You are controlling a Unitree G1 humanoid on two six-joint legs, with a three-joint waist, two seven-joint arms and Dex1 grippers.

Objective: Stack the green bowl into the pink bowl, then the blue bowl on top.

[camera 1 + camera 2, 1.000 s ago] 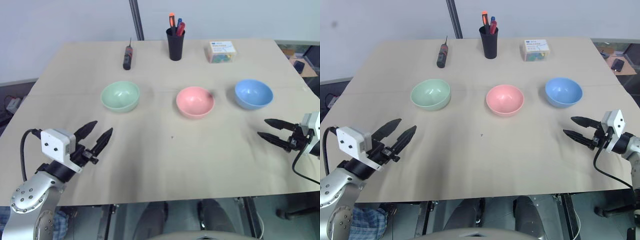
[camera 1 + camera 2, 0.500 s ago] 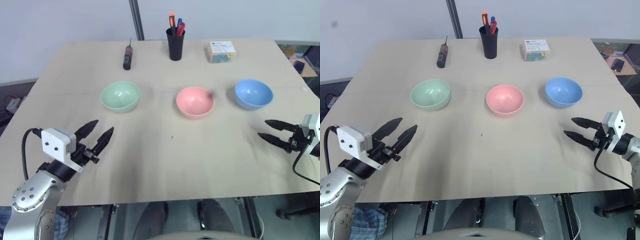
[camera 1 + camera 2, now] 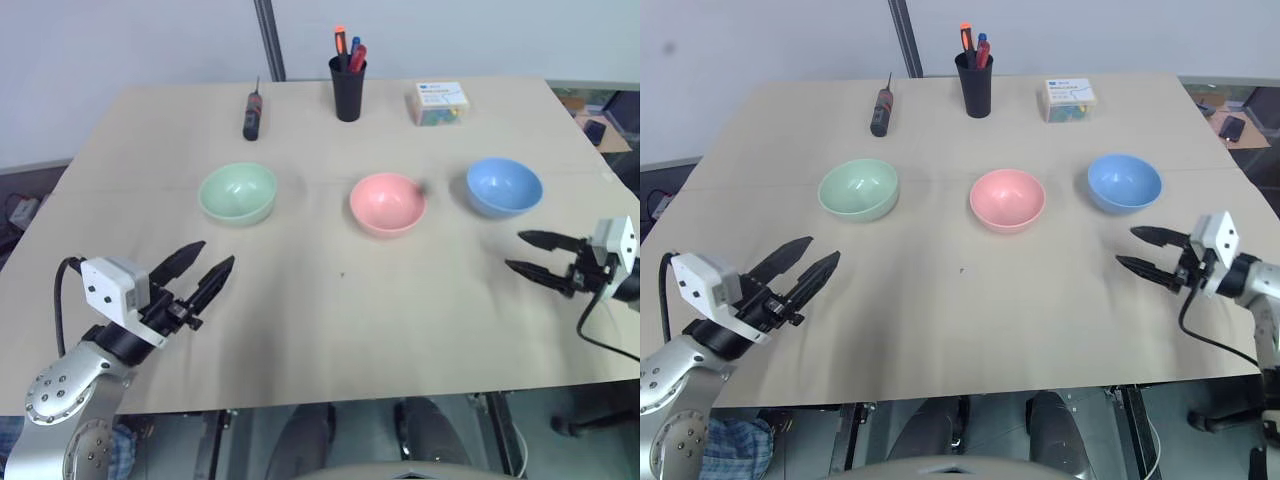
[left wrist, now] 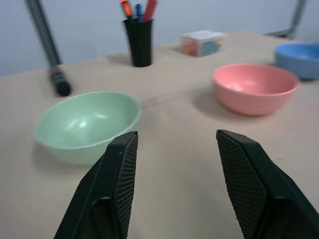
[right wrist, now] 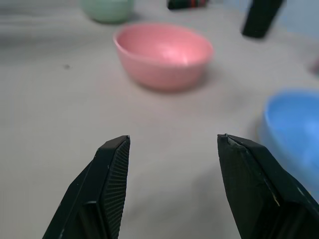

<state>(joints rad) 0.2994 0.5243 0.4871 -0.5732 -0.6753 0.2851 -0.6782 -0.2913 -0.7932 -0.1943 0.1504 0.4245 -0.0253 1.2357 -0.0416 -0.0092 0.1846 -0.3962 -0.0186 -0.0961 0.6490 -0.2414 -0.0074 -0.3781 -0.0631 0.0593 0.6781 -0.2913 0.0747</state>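
My left end effector (image 3: pixel 208 274), fingers apart, hovers near the green bowl (image 3: pixel 238 193); my right end effector (image 3: pixel 526 252), also apart, sits just short of the blue bowl (image 3: pixel 504 187).

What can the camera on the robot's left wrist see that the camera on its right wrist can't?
The left wrist view alone shows the colourful box, the pens in the cup, and the open left claw. The right wrist view alone shows the open right claw. Both share the green bowl, pink bowl, blue bowl, black cup, screwdriver and table.
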